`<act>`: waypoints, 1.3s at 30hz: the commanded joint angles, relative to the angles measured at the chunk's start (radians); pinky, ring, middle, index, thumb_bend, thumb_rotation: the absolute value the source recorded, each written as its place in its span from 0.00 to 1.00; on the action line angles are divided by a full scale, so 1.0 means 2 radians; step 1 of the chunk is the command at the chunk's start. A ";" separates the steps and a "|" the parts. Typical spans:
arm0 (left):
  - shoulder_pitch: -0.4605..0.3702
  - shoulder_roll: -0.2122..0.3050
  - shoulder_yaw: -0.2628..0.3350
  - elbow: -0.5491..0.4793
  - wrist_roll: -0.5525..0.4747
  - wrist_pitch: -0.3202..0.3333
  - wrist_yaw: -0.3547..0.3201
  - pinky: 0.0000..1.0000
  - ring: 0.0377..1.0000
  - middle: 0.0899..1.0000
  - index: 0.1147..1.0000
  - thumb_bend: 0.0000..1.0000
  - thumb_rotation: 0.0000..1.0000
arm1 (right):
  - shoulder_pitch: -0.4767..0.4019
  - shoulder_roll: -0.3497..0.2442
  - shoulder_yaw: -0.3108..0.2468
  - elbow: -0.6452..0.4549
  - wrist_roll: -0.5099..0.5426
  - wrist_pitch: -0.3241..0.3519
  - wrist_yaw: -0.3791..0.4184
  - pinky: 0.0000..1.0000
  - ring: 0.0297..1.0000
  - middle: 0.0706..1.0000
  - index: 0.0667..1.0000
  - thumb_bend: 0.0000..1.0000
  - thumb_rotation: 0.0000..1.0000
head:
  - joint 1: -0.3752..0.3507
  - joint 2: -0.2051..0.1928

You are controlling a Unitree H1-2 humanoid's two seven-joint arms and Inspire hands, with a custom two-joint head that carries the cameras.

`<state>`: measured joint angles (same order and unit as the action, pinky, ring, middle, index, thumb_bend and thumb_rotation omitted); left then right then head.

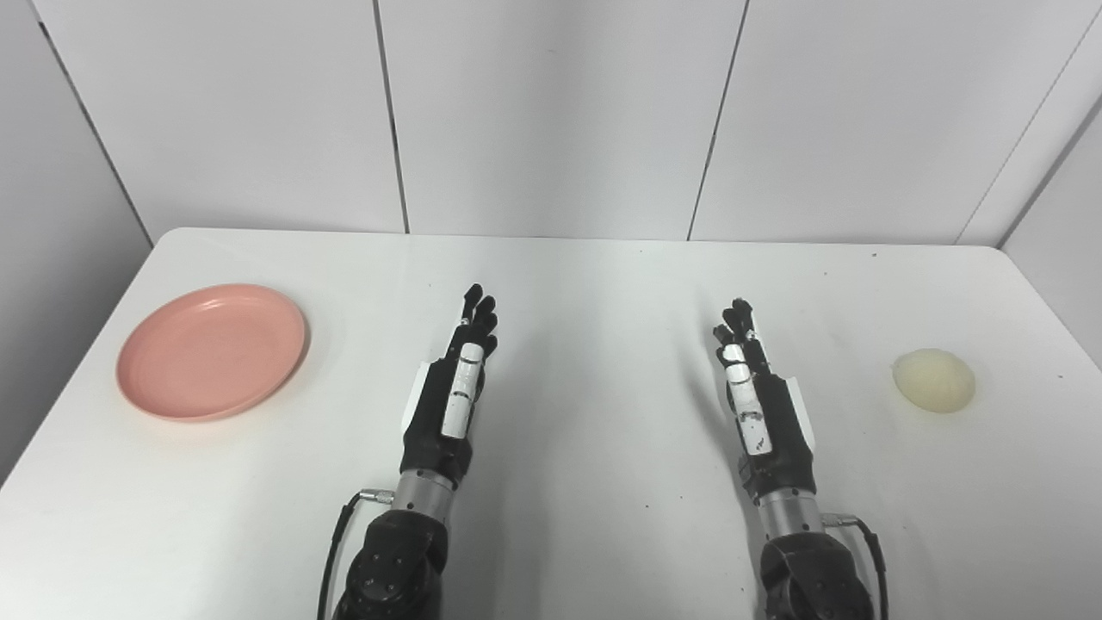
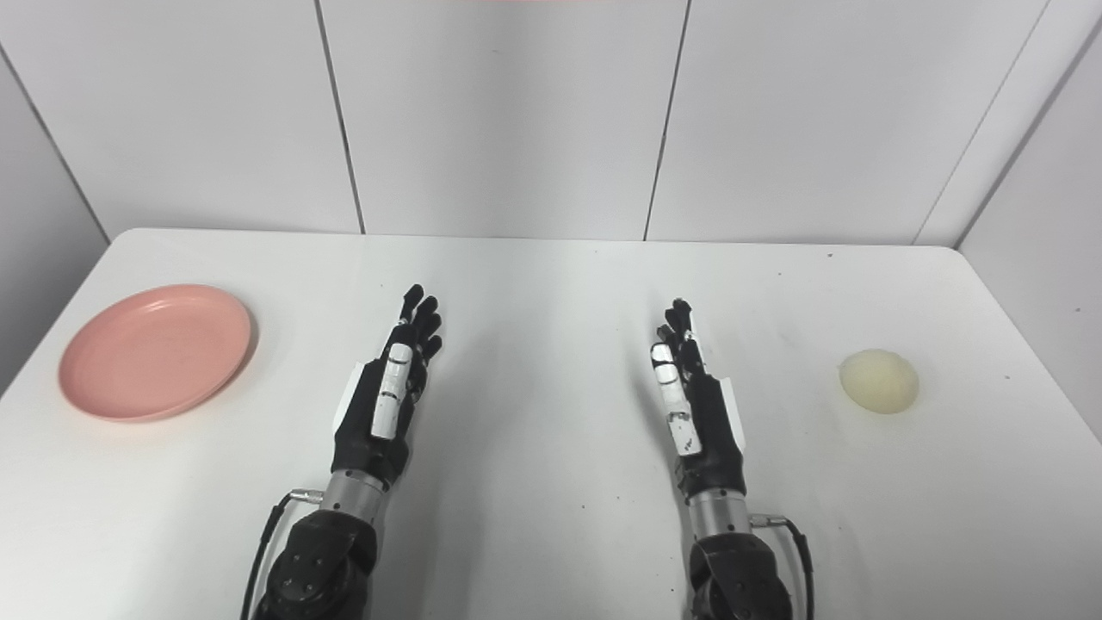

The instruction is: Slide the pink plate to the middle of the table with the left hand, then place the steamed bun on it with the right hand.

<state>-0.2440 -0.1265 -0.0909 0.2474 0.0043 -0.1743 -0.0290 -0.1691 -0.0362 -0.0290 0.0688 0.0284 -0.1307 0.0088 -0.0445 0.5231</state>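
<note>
A round pink plate lies flat near the table's left edge, with nothing on it. A pale cream steamed bun sits on the table far to the right. My left hand is held edge-up over the table, right of the plate and well apart from it, fingers straight and holding nothing. My right hand is held the same way, left of the bun with a clear gap, open and holding nothing. In the right eye view the plate and the bun appear at the same two sides.
The white table has rounded far corners and ends at grey panel walls behind and on both sides. Bare tabletop lies between my two hands. Black cables hang by both wrists near the front edge.
</note>
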 commanded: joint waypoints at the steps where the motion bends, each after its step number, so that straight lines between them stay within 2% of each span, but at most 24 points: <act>1: 0.017 0.010 0.003 0.022 0.000 -0.010 -0.002 1.00 1.00 1.00 1.00 0.55 1.00 | 0.006 0.007 0.002 0.011 0.003 -0.006 0.000 1.00 0.98 0.99 1.00 0.61 0.92 | 0.001 0.000; 5: 0.015 0.011 0.001 0.026 0.004 -0.011 -0.002 1.00 1.00 1.00 1.00 0.56 1.00 | 0.006 0.008 0.001 0.014 0.008 -0.010 0.002 1.00 0.98 0.99 1.00 0.60 0.91 | 0.017 -0.005; 7: 0.015 0.009 0.000 0.026 0.006 -0.010 0.001 1.00 1.00 1.00 1.00 0.55 1.00 | 0.006 0.003 0.001 0.015 0.008 -0.012 0.005 1.00 0.98 1.00 1.00 0.59 0.92 | 0.043 -0.010; 8: 0.015 0.006 0.000 0.028 0.008 -0.011 0.004 1.00 1.00 1.00 1.00 0.54 1.00 | 0.007 -0.001 0.001 0.015 0.010 -0.011 0.008 1.00 0.99 1.00 1.00 0.59 0.93 | 0.069 -0.015; 9: 0.015 0.003 0.000 0.030 0.011 -0.010 0.009 1.00 1.00 1.00 1.00 0.55 1.00 | 0.008 -0.004 0.001 0.013 0.015 -0.010 0.013 1.00 0.99 1.00 1.00 0.58 0.94 | 0.069 -0.015; 10: 0.014 0.001 -0.002 0.035 0.023 -0.013 0.018 1.00 1.00 1.00 1.00 0.57 1.00 | 0.009 -0.007 -0.001 0.013 0.019 -0.010 0.016 1.00 0.99 1.00 1.00 0.57 0.94 | 0.095 -0.023; 11: 0.013 0.000 -0.004 0.038 0.032 -0.016 0.025 1.00 1.00 1.00 1.00 0.58 1.00 | 0.009 -0.009 -0.002 0.013 0.022 -0.011 0.018 1.00 0.99 1.00 1.00 0.57 0.94 | 0.095 -0.023; 12: 0.008 -0.001 -0.006 0.046 0.042 -0.026 0.033 1.00 1.00 1.00 1.00 0.59 1.00 | 0.011 -0.014 -0.004 0.016 0.022 -0.013 0.020 1.00 0.99 1.00 1.00 0.58 0.94 | 0.119 -0.031; 13: 0.005 -0.003 -0.007 0.052 0.049 -0.034 0.039 1.00 1.00 1.00 1.00 0.60 1.00 | 0.012 -0.017 -0.005 0.018 0.023 -0.015 0.020 1.00 1.00 1.00 1.00 0.59 0.95 | 0.123 -0.033; 14: 0.001 -0.004 -0.007 0.054 0.052 -0.033 0.043 1.00 1.00 1.00 1.00 0.60 1.00 | 0.012 -0.021 -0.006 0.023 0.027 -0.019 0.024 1.00 1.00 1.00 1.00 0.59 0.95 | 0.142 -0.041; 16: -0.006 -0.006 -0.003 0.056 0.043 -0.031 0.039 1.00 1.00 1.00 1.00 0.63 1.00 | 0.011 -0.026 -0.009 0.033 0.037 -0.029 0.030 1.00 1.00 1.00 1.00 0.61 0.94 | 0.159 -0.049; 17: -0.012 -0.009 0.005 0.056 0.020 -0.023 0.027 1.00 1.00 1.00 1.00 0.63 1.00 | 0.009 -0.028 -0.011 0.040 0.041 -0.034 0.032 1.00 1.00 1.00 1.00 0.61 0.94 | 0.168 -0.053; 20: -0.025 -0.015 0.019 0.047 -0.017 -0.004 0.015 1.00 1.00 1.00 1.00 0.63 1.00 | 0.007 -0.032 -0.015 0.049 0.044 -0.040 0.036 1.00 1.00 1.00 1.00 0.64 0.93 | 0.181 -0.060; 24: -0.041 -0.010 0.031 0.026 -0.005 -0.016 0.035 1.00 1.00 0.98 1.00 0.64 1.00 | 0.010 -0.035 -0.017 0.044 0.049 -0.037 0.038 1.00 1.00 1.00 1.00 0.57 0.97 | 0.194 -0.071; 26: -0.051 -0.003 0.042 0.007 -0.008 -0.003 0.041 1.00 1.00 0.97 0.99 0.68 1.00 | 0.011 -0.035 -0.019 0.039 0.053 -0.033 0.039 1.00 1.00 1.00 1.00 0.54 0.98 | 0.198 -0.075; 28: -0.060 0.004 0.054 -0.009 -0.010 0.010 0.048 1.00 0.97 0.94 0.94 0.73 1.00 | 0.012 -0.036 -0.019 0.037 0.054 -0.033 0.041 1.00 1.00 1.00 1.00 0.51 0.99 | 0.200 -0.077; 31: -0.071 0.011 0.068 -0.022 -0.004 0.017 0.057 1.00 0.92 0.89 0.88 0.75 1.00 | 0.012 -0.037 -0.020 0.038 0.060 -0.033 0.045 1.00 1.00 1.00 1.00 0.48 1.00 | 0.202 -0.079; 35: -0.085 0.039 0.088 -0.065 -0.001 0.054 0.068 1.00 0.88 0.84 0.84 0.78 1.00 | 0.012 -0.039 -0.023 0.037 0.065 -0.030 0.050 1.00 1.00 1.00 1.00 0.47 1.00 | 0.206 -0.081; 39: -0.096 0.063 0.107 -0.090 0.007 0.066 0.085 0.93 0.81 0.79 0.79 0.77 1.00 | 0.012 -0.040 -0.024 0.035 0.066 -0.026 0.052 1.00 1.00 1.00 1.00 0.49 0.98 | 0.210 -0.082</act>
<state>-0.3884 -0.0164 0.1174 0.1017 0.0092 -0.0460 0.1247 -0.1848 -0.0974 -0.0618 0.1116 0.1457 -0.1676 0.1018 0.3728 0.3590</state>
